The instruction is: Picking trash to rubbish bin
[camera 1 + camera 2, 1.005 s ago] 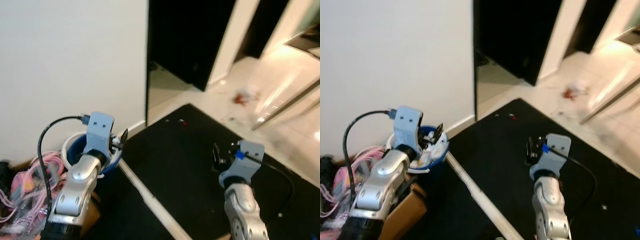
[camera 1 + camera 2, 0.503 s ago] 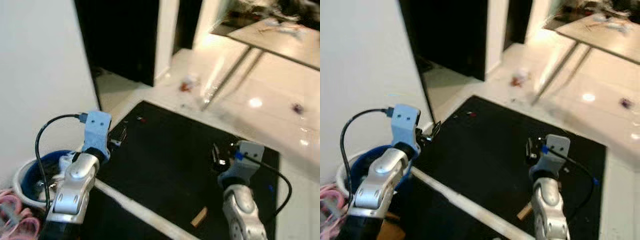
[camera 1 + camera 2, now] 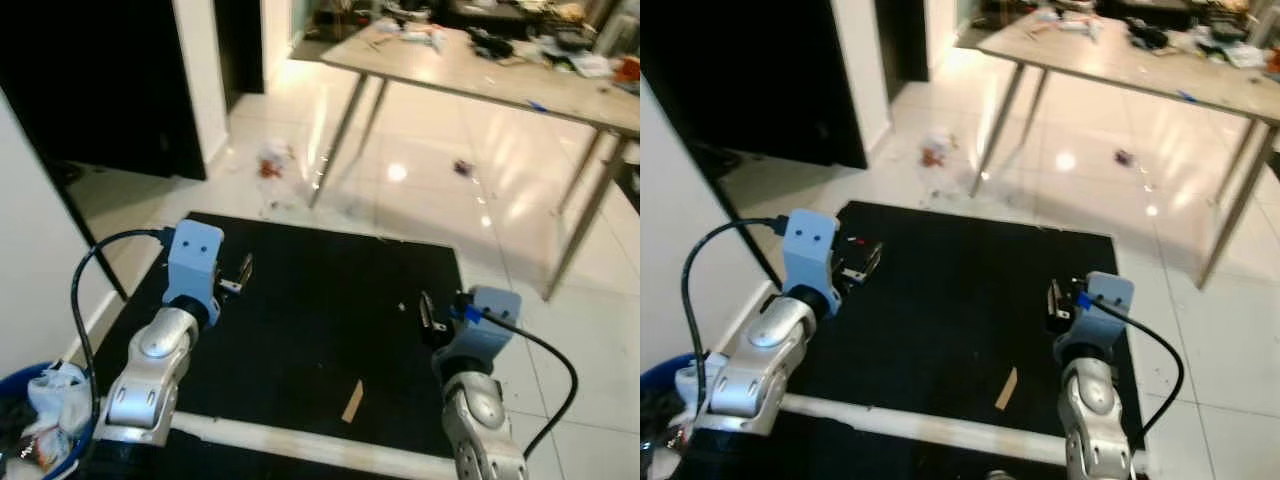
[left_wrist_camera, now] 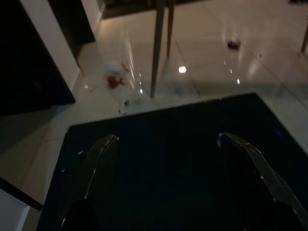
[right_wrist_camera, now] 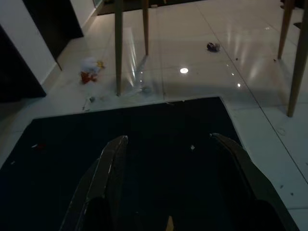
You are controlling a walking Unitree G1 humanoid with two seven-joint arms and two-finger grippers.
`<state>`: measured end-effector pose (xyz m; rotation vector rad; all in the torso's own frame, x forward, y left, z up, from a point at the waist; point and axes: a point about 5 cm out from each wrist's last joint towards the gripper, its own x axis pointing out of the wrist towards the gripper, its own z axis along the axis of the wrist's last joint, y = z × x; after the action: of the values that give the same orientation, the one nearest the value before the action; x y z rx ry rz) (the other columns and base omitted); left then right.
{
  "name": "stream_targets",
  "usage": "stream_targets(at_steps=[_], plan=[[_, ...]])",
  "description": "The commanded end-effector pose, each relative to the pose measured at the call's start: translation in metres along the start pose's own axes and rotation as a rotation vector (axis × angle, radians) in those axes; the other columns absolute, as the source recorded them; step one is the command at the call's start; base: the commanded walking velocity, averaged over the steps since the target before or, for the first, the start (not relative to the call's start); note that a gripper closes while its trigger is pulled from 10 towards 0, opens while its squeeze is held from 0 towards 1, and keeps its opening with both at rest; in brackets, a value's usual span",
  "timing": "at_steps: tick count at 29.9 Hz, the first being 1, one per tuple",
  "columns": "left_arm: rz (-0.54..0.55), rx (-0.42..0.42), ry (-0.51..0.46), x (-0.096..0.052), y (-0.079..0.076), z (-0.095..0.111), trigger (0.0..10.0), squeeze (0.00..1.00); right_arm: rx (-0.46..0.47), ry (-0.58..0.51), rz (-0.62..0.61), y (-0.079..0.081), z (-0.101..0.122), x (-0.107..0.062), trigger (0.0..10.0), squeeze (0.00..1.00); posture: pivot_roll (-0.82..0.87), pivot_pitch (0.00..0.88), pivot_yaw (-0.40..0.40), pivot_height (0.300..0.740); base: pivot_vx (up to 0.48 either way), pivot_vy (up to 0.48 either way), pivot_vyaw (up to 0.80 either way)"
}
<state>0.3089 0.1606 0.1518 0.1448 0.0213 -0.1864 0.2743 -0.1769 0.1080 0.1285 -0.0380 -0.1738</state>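
A flat black rectangular floor mat [image 3: 310, 300] with a matte surface lies on glossy pale floor tiles [image 3: 440, 200] that mirror ceiling lights. A pale strip [image 3: 300, 440] runs along the mat's near edge, and a small tan cardboard-like scrap [image 3: 352, 401] lies on the mat near that edge, between the two arms. The left gripper [image 4: 168, 159] is held out level above the mat's left part, its two long black fingers spread wide with nothing between them; the silver jointed arm carries a light blue wrist block and a looping black cable. The right gripper [image 5: 168, 163] reaches forward above the mat's right part in the same pose, its fingers likewise spread apart and holding nothing. Beyond the mat's far left corner, a crumpled white and red piece of trash [image 3: 272, 163] rests on the tiles beside the slanted metal leg of a long beige table [image 3: 470, 70] cluttered with small objects. A smaller dark piece of litter [image 3: 462, 168] lies on the tiles under the table. At the near left corner of the head view stands a round blue rubbish bin [image 3: 40, 420] with white crumpled waste inside, against a white wall [image 3: 30, 250]. Behind the mat's left edge opens a dark doorway [image 3: 100, 90]. The tiles to the right of the mat lie open up to the table's legs.
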Motion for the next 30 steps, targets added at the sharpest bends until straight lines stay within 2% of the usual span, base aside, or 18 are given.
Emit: stream_targets(at_steps=[1, 18, 20, 30], plan=[[-0.006, 0.008, 0.009, -0.0009, -0.0011, -0.0025, 10.0, 0.03, -0.006, 0.017, -0.018, -0.0052, -0.0035, -0.0022, 10.0, 0.0, -0.04, 0.111, 0.038, 0.74, 0.0, 0.0, -0.8], [0.023, -0.026, -0.01, 0.0013, 0.0017, 0.0003, 10.0, 0.0, -0.012, -0.001, -0.009, -0.0048, 0.0011, 0.0013, 10.0, 0.0, -0.04, 0.131, 0.031, 0.74, 0.0, 0.0, -0.79], [0.026, -0.03, -0.014, 0.0011, 0.0025, 0.001, 10.0, 0.0, -0.033, 0.004, 0.007, -0.0034, 0.0006, 0.0021, 10.0, 0.0, -0.04, 0.133, 0.031, 0.74, 0.0, 0.0, 0.0], [-0.021, -0.057, -0.047, -0.0006, -0.0023, 0.006, 10.0, 0.0, -0.017, 0.027, -0.006, -0.0039, -0.0031, 0.0025, 10.0, 0.0, -0.03, 0.138, 0.027, 0.74, 0.024, 0.0, 0.0]])
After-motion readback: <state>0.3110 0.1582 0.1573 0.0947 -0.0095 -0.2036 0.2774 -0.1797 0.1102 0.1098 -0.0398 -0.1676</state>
